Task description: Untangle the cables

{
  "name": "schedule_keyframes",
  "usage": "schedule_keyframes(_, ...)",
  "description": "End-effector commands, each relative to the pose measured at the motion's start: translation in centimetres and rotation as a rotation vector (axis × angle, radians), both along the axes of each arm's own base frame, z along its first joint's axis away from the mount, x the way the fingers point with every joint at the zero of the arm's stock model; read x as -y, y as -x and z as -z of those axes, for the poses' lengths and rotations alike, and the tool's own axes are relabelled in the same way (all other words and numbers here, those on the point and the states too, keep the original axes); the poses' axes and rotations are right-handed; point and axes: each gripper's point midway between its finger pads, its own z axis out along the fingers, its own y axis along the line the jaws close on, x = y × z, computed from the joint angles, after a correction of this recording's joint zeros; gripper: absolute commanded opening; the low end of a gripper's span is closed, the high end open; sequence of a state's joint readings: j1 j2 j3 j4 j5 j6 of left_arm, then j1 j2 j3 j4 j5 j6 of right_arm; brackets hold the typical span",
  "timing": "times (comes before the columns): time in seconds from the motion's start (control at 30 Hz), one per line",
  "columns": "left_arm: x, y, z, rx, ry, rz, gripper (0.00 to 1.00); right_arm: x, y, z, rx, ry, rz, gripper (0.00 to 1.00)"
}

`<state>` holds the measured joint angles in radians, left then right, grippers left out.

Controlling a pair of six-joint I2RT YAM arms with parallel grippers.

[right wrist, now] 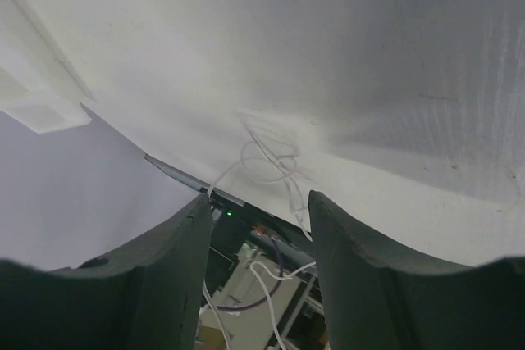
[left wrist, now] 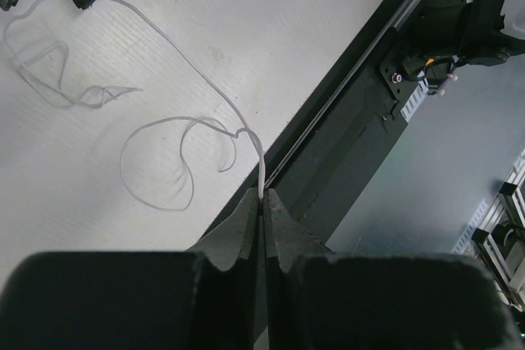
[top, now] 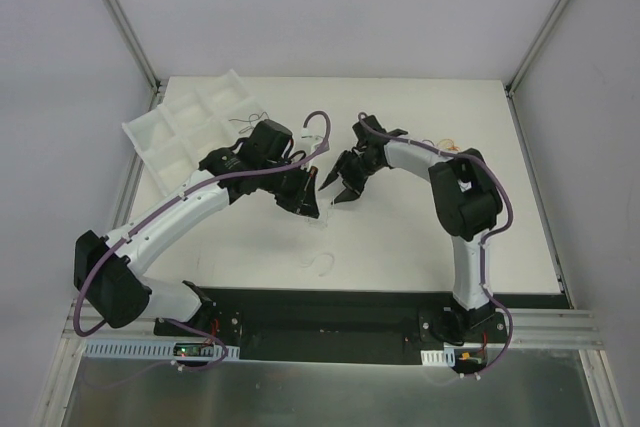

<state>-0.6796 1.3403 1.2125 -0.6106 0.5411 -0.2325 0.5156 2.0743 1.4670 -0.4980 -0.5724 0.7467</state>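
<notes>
A thin white cable [left wrist: 262,170] runs from my left gripper [left wrist: 263,196] up across the white table in loose loops. The left jaws are shut on its end. In the top view the left gripper [top: 308,207] hangs over the table's middle, and a loop of the white cable [top: 320,264] lies nearer the front edge. My right gripper [top: 340,191] is close beside the left one, open and empty. In the right wrist view [right wrist: 258,202] its jaws stand apart above a looped white cable [right wrist: 267,179]. Thin dark wires [top: 255,119] lie by the tray. An orange wire [top: 452,145] lies behind the right arm.
A white compartment tray [top: 150,137] stands at the back left, tilted over the table's edge. A black strip [top: 330,312] with the arm bases runs along the front edge. Metal frame posts stand at the back corners.
</notes>
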Motion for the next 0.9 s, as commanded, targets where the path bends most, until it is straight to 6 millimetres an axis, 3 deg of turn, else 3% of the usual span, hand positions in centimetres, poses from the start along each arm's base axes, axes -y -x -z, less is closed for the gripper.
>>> schedule_keyframes(0.0, 0.2, -0.1, -0.5, 0.012, 0.022, 0.001, 0.00, -1.1, 1.1, 0.7, -0.191, -0.015, 0.149, 0.52)
schedule_keyframes(0.37, 0.2, -0.1, -0.2, 0.018, 0.022, 0.004, 0.00, -1.2, 5.1, 1.1, -0.345, 0.067, 0.195, 0.49)
schedule_keyframes(0.6, 0.4, -0.1, -0.3, 0.015, 0.030, 0.011, 0.00, -1.9, 5.6, 1.4, -0.403, 0.100, 0.264, 0.48)
schedule_keyframes(0.87, 0.4, 0.2, -0.4, 0.011, 0.039, 0.021, 0.00, -1.4, 4.5, 2.3, -0.410, 0.174, 0.390, 0.47)
